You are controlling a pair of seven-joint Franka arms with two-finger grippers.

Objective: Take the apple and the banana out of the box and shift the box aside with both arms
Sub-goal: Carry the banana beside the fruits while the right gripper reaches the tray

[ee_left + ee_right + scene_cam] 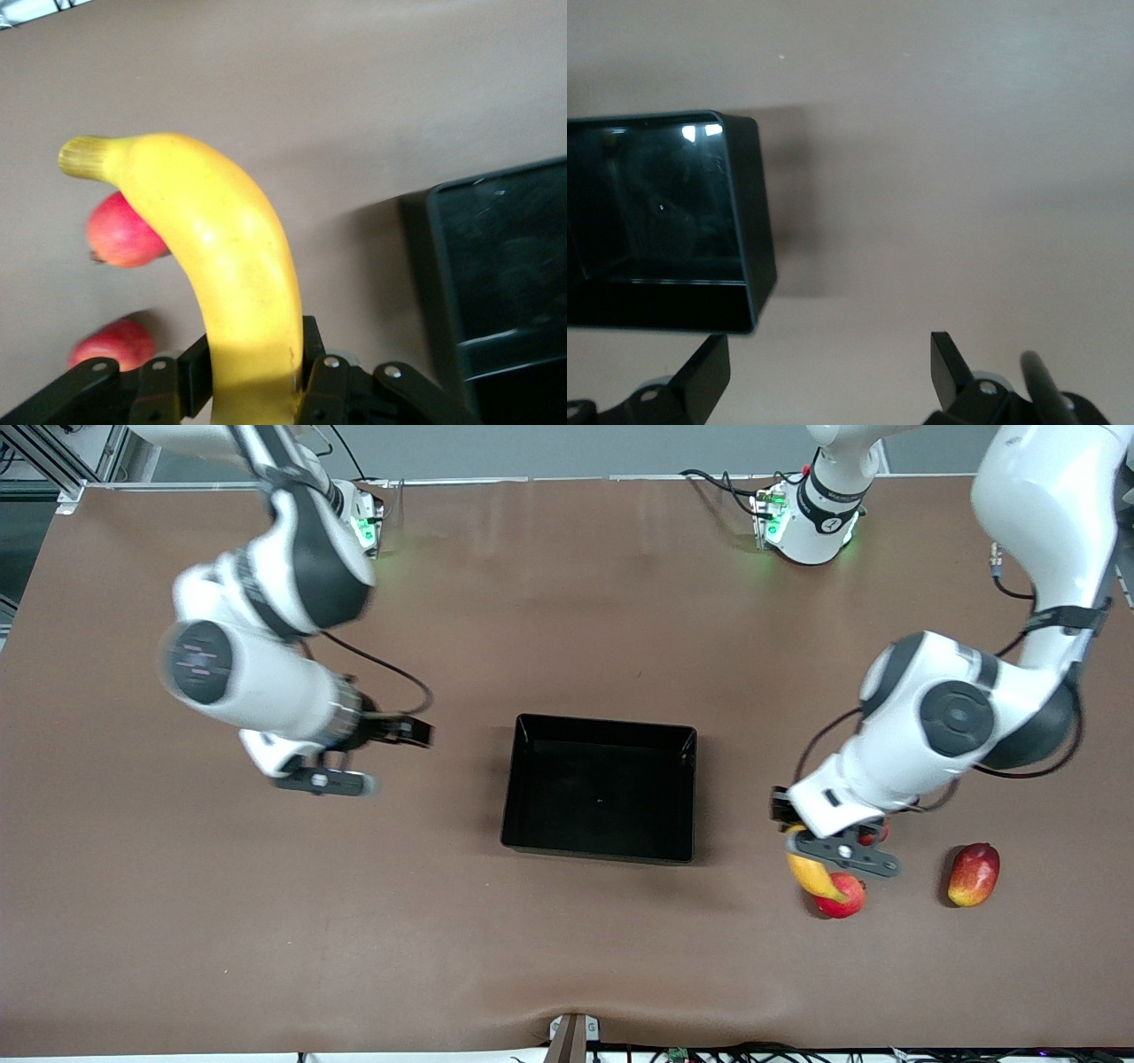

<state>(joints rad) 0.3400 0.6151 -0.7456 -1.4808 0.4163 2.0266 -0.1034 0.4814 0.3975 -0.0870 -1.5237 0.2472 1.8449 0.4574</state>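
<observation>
Front view shows the box (599, 788) emptied, the left hand (828, 856) pinching the banana (811, 874) over the apple (842, 895), the right hand (354, 757) spread, box-moving left.

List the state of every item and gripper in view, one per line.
box: empty, on the table.
banana: out of the box, clamped in the left gripper.
apple: on the table under the banana.
round red fruit: on the table, partly hidden.
mango: lying on the table.
right gripper: open, empty, beside the box.
</observation>
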